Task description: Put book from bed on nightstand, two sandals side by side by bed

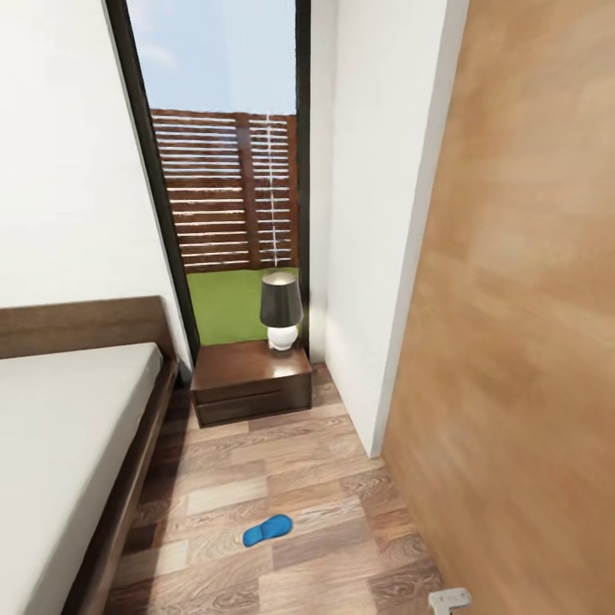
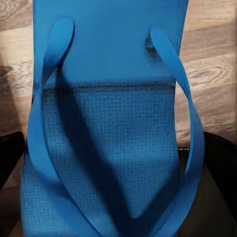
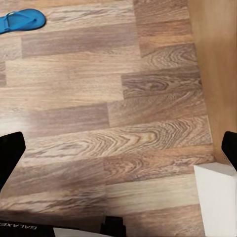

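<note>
Wood floor (image 1: 282, 478) holds one blue sandal (image 1: 267, 530) at lower middle; the bed (image 1: 68, 427) is cut off left. Left gripper (image 2: 116, 163) clamps another sandal (image 2: 113, 98); right gripper (image 3: 118, 148) gapes wide.

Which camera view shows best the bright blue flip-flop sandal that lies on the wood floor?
The head view: the bright blue flip-flop sandal lies whole on the wood-plank floor beside the bed. The right wrist view shows it cut at the edge.

black pincer fingers (image 3: 10, 153), a white housing block (image 3: 217, 197), and mirrored "galaxea" lettering (image 3: 19, 226) on dark casing.
</note>
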`<state>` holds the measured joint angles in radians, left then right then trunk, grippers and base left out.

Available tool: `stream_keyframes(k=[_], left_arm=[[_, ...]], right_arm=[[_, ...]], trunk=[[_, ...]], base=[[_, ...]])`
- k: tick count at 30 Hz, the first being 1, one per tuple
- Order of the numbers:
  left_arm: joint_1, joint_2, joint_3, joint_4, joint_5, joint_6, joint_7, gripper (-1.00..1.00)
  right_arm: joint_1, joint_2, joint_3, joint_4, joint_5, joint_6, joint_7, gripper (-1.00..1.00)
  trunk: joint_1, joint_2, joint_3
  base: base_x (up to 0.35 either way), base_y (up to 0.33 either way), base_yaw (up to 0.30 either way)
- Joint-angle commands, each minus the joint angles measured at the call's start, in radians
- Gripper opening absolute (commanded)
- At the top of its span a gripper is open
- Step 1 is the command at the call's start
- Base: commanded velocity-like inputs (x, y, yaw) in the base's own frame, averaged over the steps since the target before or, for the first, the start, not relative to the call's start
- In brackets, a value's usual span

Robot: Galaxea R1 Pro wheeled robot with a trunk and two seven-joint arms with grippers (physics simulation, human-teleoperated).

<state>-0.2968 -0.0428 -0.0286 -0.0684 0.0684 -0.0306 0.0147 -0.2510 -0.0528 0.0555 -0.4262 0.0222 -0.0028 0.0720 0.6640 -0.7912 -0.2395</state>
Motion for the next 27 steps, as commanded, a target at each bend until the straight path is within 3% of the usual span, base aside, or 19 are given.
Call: stream_keyframes(k=[1,27], left_arm=[[-0.001,0.000,-0.004,0.001,0.007,-0.003,0.002,-1.00],[-0.001,0.000,-0.004,0.001,0.008,-0.003,0.002,-1.00]], right_arm=[[-0.001,0.000,0.004,0.000,0.002,0.000,0.000,1.00],[-0.001,0.001,0.004,0.003,0.002,0.000,0.000,1.00]], trunk=[[0.001,-0.001,-0.001],[0.001,-0.001,-0.001]], base=[[0.303,-0.022,0.001],[0.302,0.003,0.000]])
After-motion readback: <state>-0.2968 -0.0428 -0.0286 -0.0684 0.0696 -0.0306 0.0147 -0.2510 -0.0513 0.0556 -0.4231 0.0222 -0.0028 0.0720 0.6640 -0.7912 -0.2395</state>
